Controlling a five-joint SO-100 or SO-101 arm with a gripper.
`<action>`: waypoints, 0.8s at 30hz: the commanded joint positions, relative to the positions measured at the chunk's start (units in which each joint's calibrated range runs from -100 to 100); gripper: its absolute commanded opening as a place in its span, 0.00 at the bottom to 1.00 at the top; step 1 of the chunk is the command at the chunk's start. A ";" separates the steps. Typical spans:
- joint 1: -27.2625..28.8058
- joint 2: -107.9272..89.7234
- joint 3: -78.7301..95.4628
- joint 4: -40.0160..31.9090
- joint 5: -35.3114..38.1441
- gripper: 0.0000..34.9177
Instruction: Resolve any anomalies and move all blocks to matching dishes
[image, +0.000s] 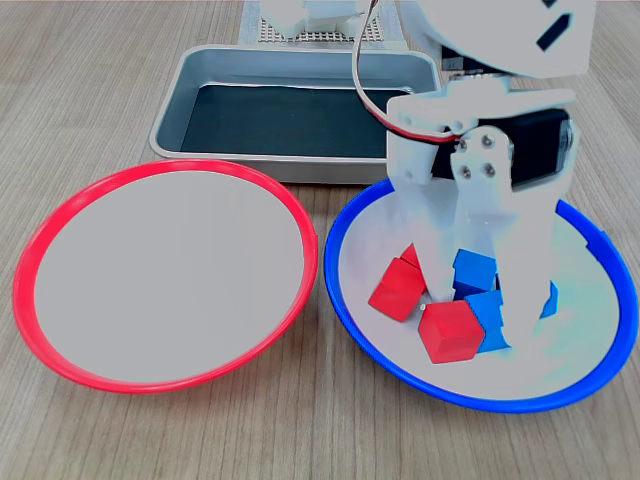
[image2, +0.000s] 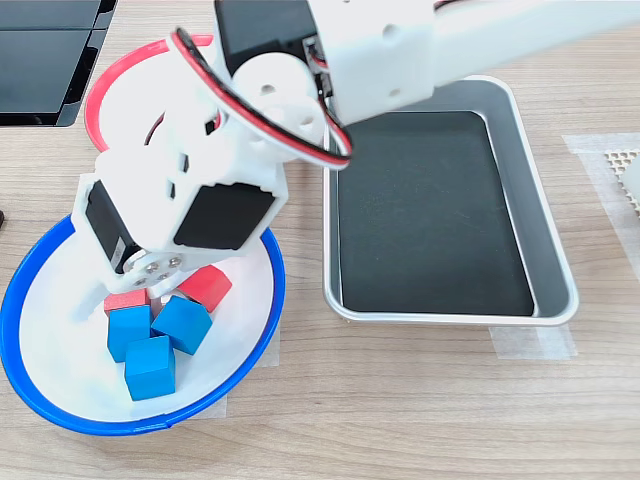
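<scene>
The white hand reaches down into the blue-rimmed dish, among the blocks that lie there. Its two long fingers stand one on each side of a small heap of cubes, but I cannot tell how far it is open or whether it grips any block, because the arm's body hides the tips in the second exterior view.

All the blocks that can be seen are in this blue-rimmed dish. In the first exterior view two red blocks lie on the side toward the red-rimmed dish, one of them partly behind a finger, and a third red block lies nearer the front edge of the worktop. The blue blocks are between and beside the fingers. In the second exterior view three blue blocks are close together, touching.

The red-rimmed dish stands just beside the blue-rimmed one, and no block shows in it. Behind both dishes, toward the far edge of the wooden worktop, is a rectangular grey metal tray with a dark bottom.
</scene>
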 joint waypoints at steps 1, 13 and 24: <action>0.74 0.57 -3.84 1.27 0.15 0.46; 3.47 3.55 -5.75 -0.63 0.10 0.41; 2.43 3.30 -5.48 0.28 0.59 0.01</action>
